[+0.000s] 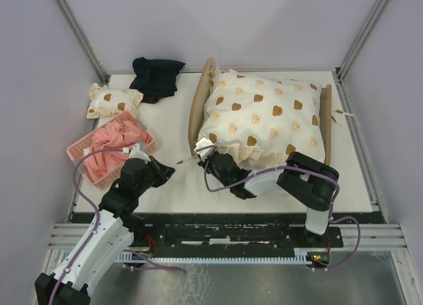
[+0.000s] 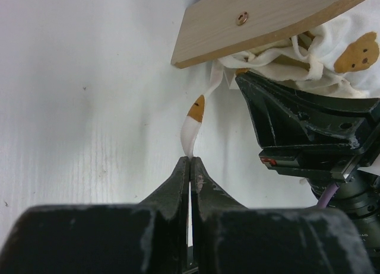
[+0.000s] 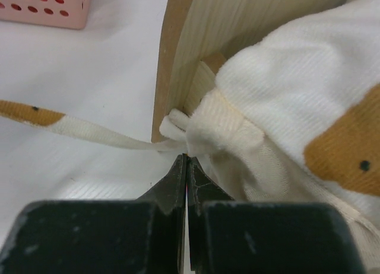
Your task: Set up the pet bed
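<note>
The pet bed stands at the back right, with its plywood headboard (image 1: 197,110) to the left and its low footboard (image 1: 326,120) to the right. A puffy cream bear-print quilt (image 1: 264,117) covers it. A thin cream ribbon (image 2: 193,117) runs from the quilt's near-left corner beside the headboard (image 2: 261,19). My left gripper (image 2: 190,159) is shut on the ribbon's free end well above the table. My right gripper (image 3: 186,158) is shut on the bunched knot of fabric at the quilt corner (image 3: 214,128), against the headboard's foot (image 3: 190,54). In the top view the left gripper (image 1: 174,169) and right gripper (image 1: 210,154) sit close together.
A pink plastic basket (image 1: 82,166) holding pink cloth sits at the left, close behind my left arm. A small bear-print pillow (image 1: 112,100) and a dark bundled cloth (image 1: 157,77) lie at the back left. Metal frame posts stand at the table's back corners.
</note>
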You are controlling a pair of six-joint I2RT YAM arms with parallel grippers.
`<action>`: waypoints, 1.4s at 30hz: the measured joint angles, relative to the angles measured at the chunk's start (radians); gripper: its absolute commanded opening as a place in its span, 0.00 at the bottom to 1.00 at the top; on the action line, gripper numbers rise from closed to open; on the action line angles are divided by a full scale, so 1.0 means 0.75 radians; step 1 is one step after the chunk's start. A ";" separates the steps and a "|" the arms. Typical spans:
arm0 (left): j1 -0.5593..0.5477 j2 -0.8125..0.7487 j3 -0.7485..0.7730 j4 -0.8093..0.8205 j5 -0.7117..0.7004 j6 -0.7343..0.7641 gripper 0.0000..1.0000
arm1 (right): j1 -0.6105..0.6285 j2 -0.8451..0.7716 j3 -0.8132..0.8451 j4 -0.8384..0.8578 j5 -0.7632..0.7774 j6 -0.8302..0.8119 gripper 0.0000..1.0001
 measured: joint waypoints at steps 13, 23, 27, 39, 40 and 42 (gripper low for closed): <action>0.000 -0.023 -0.006 0.001 0.007 -0.005 0.03 | 0.026 0.063 -0.134 0.291 0.032 0.107 0.02; 0.000 -0.026 -0.023 0.000 0.009 -0.039 0.03 | 0.026 0.064 -0.143 0.419 0.002 0.153 0.02; 0.000 -0.039 -0.034 -0.001 0.010 -0.048 0.03 | 0.024 0.084 -0.066 0.381 -0.095 0.165 0.02; 0.000 -0.062 -0.073 0.017 0.024 -0.086 0.39 | -0.023 0.103 -0.178 0.323 -0.139 0.160 0.02; 0.000 -0.048 -0.073 0.030 0.026 -0.081 0.40 | -0.026 0.103 -0.185 0.322 -0.130 0.160 0.02; 0.000 -0.009 -0.065 0.051 0.038 -0.066 0.40 | -0.033 0.103 -0.192 0.321 -0.121 0.158 0.02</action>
